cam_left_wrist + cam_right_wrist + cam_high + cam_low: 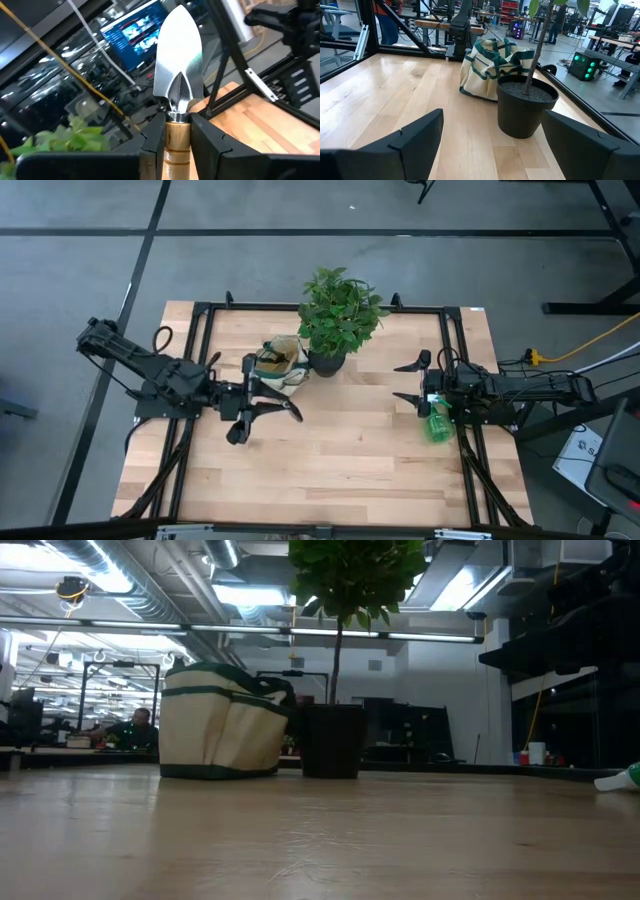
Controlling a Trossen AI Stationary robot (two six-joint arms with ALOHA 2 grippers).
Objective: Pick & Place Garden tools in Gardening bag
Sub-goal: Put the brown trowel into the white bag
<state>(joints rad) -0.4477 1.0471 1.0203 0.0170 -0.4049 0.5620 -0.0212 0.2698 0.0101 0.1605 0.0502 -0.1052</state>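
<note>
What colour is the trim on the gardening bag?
Dark green trim on the beige gardening bag, clearest in the right wrist view.

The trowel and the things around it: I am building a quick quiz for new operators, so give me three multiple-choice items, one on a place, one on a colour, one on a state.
1. Where does the spray bottle lie?
A. inside the gardening bag
B. on the table by the right claw
C. beside the left arm

2. What colour is the plant pot?
A. black
B. white
C. red

3. What is the left claw doing?
A. standing open and empty
B. gripping the plant
C. shut on the trowel's wooden handle

Key: 1 B, the high view shows it under the right claw. 2 A, plain in the right wrist view. 3 C, its fingers clamp the trowel.
</note>
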